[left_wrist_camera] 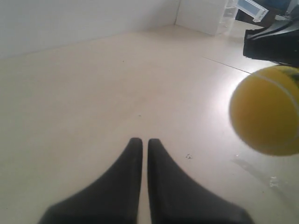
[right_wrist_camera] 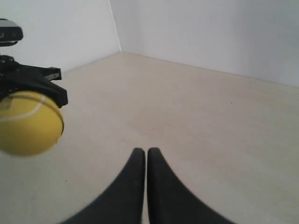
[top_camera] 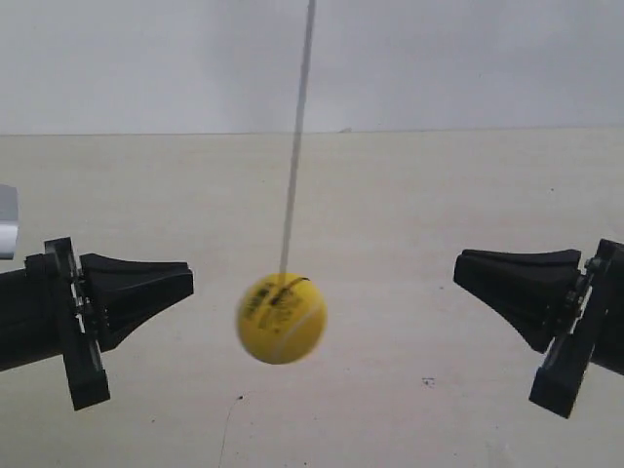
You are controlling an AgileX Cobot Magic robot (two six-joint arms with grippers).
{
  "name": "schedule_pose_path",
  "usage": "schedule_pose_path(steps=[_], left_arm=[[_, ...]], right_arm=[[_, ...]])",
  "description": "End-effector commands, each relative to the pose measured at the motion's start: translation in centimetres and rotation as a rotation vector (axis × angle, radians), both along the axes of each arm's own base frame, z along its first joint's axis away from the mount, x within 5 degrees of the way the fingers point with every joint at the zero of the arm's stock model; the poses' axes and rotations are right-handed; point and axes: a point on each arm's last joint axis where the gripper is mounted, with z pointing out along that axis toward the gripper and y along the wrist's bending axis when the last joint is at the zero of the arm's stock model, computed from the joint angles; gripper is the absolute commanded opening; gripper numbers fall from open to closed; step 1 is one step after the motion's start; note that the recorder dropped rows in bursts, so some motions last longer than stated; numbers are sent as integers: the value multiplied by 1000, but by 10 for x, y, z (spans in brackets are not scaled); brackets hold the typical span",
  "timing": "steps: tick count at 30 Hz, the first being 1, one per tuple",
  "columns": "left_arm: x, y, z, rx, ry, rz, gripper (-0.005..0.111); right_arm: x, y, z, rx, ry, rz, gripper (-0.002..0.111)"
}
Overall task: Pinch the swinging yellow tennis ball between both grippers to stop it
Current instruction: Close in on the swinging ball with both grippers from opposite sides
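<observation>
Exterior view has the yellow tennis ball hanging on its string in the air above the pale tabletop, and it looks a bit blurry. It sits between the two grippers but touches neither. It's nearer the gripper at the exterior view's left and well apart from the gripper at the exterior view's right. Both wedge noses point inward at roughly ball height. You can make out the black print and the white seam on the ball.

Left wrist view: the left gripper has its fingers pressed together, with just a thin slit between them and nothing held. The ball floats off to one side of the tips, with the other gripper's black wedge behind it.

Right wrist view is the same deal. The right gripper has its fingers together and empty, and the ball is off to the side, in front of the opposite gripper. A plain white wall is behind everything.
</observation>
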Motion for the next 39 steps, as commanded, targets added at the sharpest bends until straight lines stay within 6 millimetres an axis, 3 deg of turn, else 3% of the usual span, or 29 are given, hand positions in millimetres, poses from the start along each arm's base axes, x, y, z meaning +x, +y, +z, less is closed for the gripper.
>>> schedule_pose_path(steps=[1,5,9,18,39], left_arm=[[-2,-5,0,-2,-12,-35,5],[-5,-6,-1,15,-15,-82,5],[-4,-9,1,34,-33,-144,5],[-12,-31,3,32,-77,-230,5],[-13,-32,3,35,-76,-243,5]], right_arm=[[-4,3,0,-23,-20,68,0],[-8,30,5,-27,-54,239,0],[-8,44,6,-87,-58,286,0],[-9,45,7,-71,-51,294,0],[-9,45,6,-75,-43,292,0]])
